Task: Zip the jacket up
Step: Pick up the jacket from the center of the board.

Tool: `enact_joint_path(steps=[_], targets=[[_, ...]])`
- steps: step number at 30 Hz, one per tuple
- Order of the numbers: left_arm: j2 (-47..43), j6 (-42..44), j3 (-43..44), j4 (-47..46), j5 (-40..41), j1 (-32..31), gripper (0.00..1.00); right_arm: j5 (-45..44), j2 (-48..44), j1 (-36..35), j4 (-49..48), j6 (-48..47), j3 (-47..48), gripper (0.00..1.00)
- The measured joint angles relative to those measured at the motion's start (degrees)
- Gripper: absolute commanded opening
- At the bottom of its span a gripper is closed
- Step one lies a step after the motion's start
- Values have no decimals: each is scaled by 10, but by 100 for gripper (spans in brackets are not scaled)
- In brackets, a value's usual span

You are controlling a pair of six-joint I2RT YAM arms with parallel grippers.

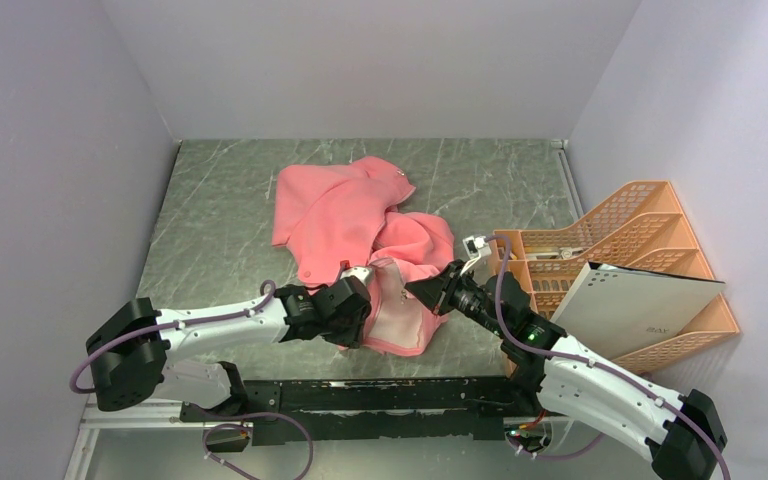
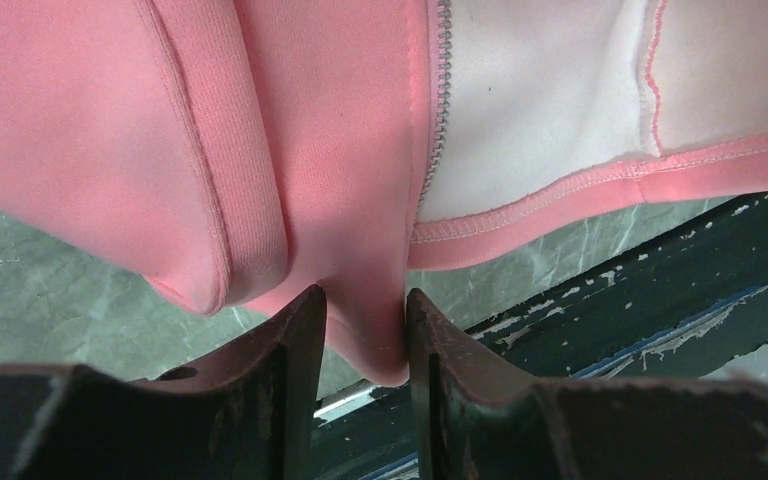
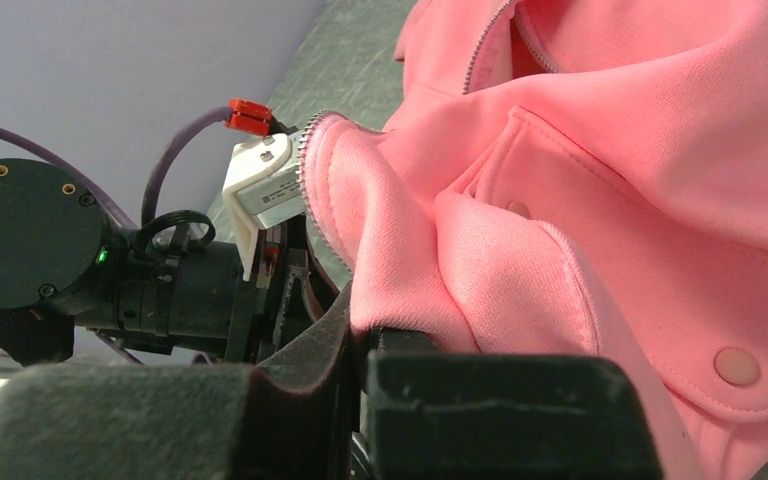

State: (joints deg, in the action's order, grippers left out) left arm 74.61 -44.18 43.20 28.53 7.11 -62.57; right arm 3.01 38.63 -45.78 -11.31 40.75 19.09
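The salmon-pink jacket lies crumpled in the middle of the grey table, its pale lining turned out at the near hem. My left gripper is part open around a fold of the jacket's hem beside the zipper teeth. My right gripper is shut on the other front edge of the jacket, with zipper teeth running along that edge. A flap pocket with a snap shows in the right wrist view. The zipper pull is visible on the pale lining in the top view.
An orange mesh file rack stands at the right with a white folder in it, close behind my right arm. The dark base rail runs along the near table edge. Walls enclose the left, back and right.
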Motion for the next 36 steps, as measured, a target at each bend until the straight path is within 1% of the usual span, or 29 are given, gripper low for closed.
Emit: enact_joint_path(steps=[2,5,8,14,16,22,23,30,33,36], targets=[[0,0,0,0,-1,1,39,0,0,0,0,0,0,0],[0,0,0,0,-4,1,44,0,3,0,-2,0,0,0],[0,3,0,0,-9,2,44,0,4,0,-2,0,0,0],[2,10,0,0,-13,2,36,0,4,0,-3,0,0,0],[2,12,1,0,-13,2,30,0,4,0,-3,0,0,0],[3,16,2,0,-14,3,9,0,4,0,-3,0,0,0],[3,16,2,0,-15,3,6,0,4,0,-3,0,0,0],[3,25,2,-16,-26,5,5,3,3,0,-5,0,0,0],[-5,30,-2,-44,-39,9,5,10,8,0,-10,-3,0,0],[-37,31,-21,-82,-45,11,5,22,12,0,-11,-5,0,0]])
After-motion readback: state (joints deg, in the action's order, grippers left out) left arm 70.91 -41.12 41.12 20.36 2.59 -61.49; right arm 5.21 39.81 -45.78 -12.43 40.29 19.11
